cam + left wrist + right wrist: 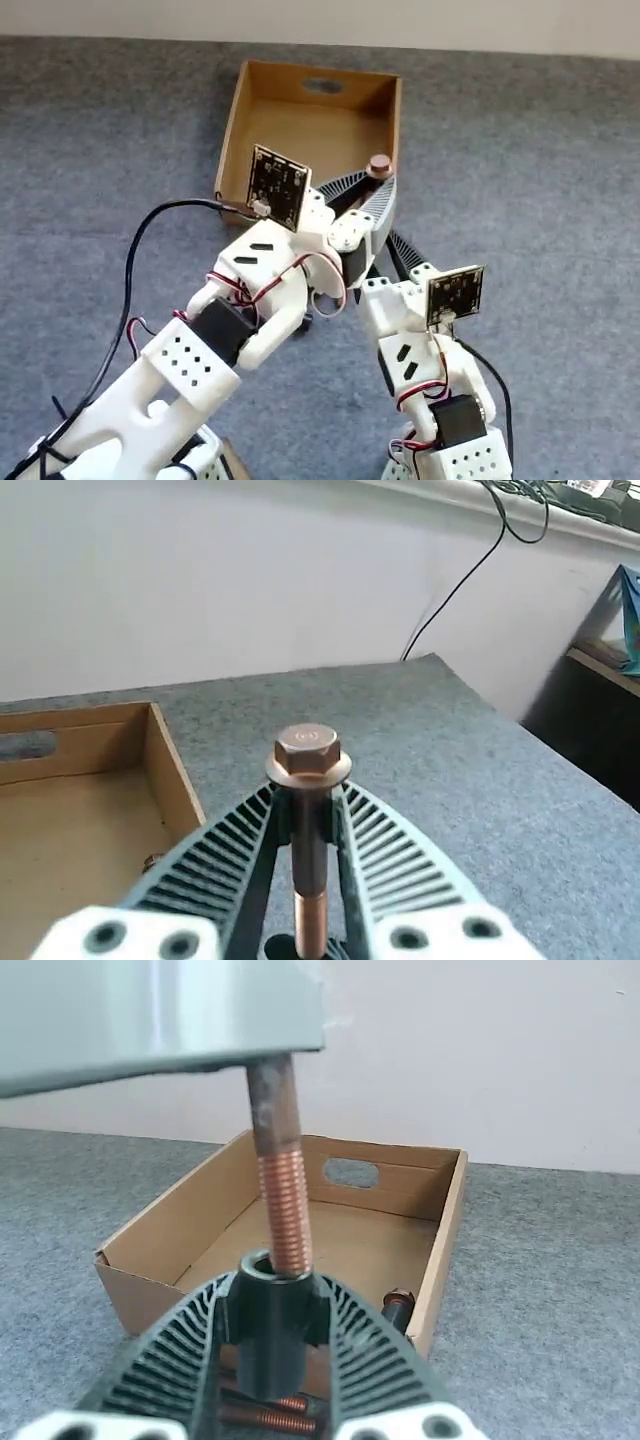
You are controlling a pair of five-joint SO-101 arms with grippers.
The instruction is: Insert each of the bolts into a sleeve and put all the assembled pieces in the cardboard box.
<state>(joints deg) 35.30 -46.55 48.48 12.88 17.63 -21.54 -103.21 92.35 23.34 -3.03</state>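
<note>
Left claw [309,798] clamped on bolt [308,752]; right claw [272,1290] clamped on sleeve [266,1335], mid-frame. Thread tip at sleeve mouth: keep axes aligned, lower slowly.

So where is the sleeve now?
Right wrist view: the sleeve stands between the right gripper's fingers, in front of the cardboard box, with the tip of the bolt in its top.

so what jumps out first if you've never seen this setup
The copper bolt, held head-up in the left gripper, has its threaded end at the mouth of the dark sleeve clamped in the right gripper. Just beyond them the open cardboard box sits on the grey table.
</note>
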